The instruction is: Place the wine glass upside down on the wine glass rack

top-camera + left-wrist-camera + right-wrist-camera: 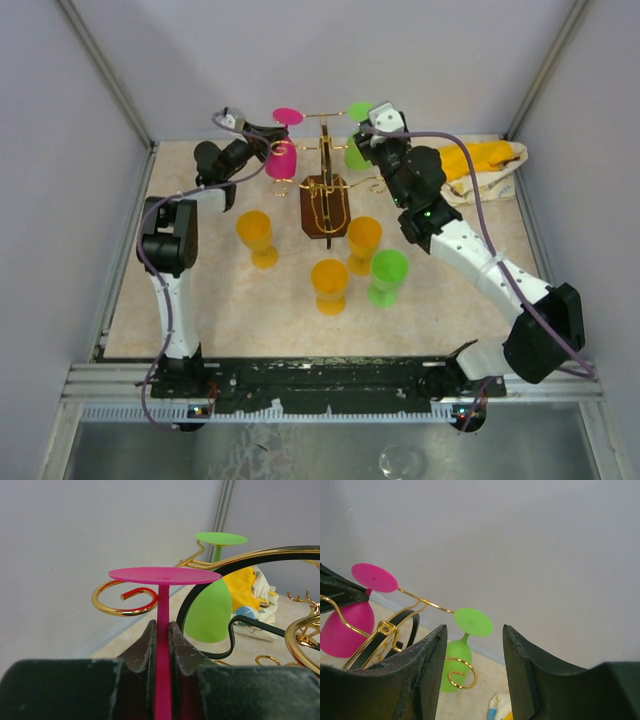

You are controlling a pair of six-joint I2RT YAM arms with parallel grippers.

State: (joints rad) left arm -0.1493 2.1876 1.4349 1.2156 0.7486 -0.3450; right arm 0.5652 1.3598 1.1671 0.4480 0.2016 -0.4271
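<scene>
While left gripper [161,628] clamps pink wine glass [165,575] stem — inverted | right gripper [473,636] fingers apart

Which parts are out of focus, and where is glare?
Left wrist: the near jaws are soft, the pink wine glass is sharp, the gold rack glints. Right wrist: only the near jaws blur. Top external: even light, faint shadows.

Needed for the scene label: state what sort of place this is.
Probably a lab robot test cell. Plain pale walls box in a beige table; two robot arms are bolted to a rail at its edge; bright plastic wine glasses and a gold wine glass rack look like props.
</scene>
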